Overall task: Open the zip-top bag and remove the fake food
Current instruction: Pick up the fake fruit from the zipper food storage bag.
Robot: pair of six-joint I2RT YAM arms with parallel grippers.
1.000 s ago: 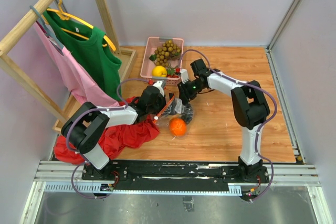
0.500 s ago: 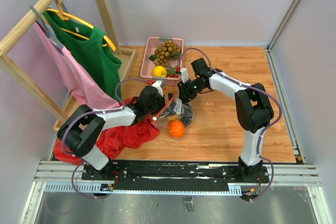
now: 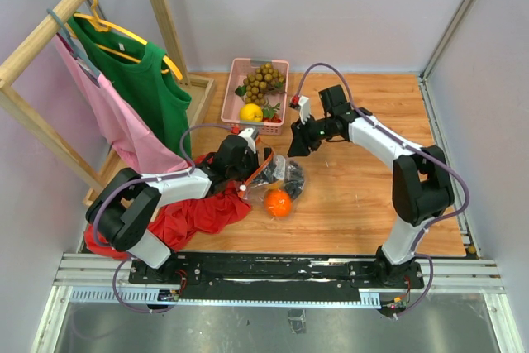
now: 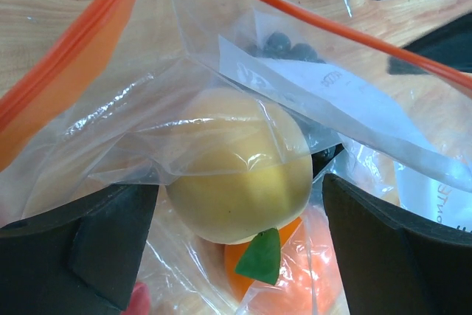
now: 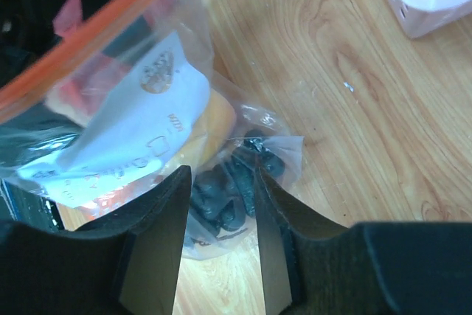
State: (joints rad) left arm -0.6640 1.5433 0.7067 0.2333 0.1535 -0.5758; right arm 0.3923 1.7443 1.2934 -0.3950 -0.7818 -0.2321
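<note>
Change since a second ago: we log that the right arm's elbow has swung out to the right and the right pincer [image 3: 295,145] has backed off from the bag mouth. The left pincer [image 3: 257,167] and the bag read as unmoved.
Task item: the clear crinkly zip-top bag [image 3: 285,178] with the orange-red zip strip [image 3: 263,169] lies on the wooden table [image 3: 355,204], just beside the crumpled red cloth [image 3: 198,212].
Left pincer: at the bag mouth. In its wrist view we see the fingers spread wide, with a bagged pale yellow round plastic fruit [image 4: 228,153] between them and a thin gap on either side of it.
Right pincer: just beyond the bag's far side. Its fingers are a little apart with nothing between them, and its wrist view looks down on the bag.
Bag contents: fake food still inside. We count the yellow fruit, a dark purple plastic bunch [image 5: 247,156] and a white paper label [image 5: 133,123].
Orange round plastic fruit [image 3: 278,202]: at the bag's near edge. In the left wrist view we see it through plastic.
Pink plastic basket [image 3: 260,60]: at the far edge, just behind the bag. It holds a tan-brown bunch of little balls [image 3: 264,80] and a yellow plastic lemon [image 3: 250,112].
</note>
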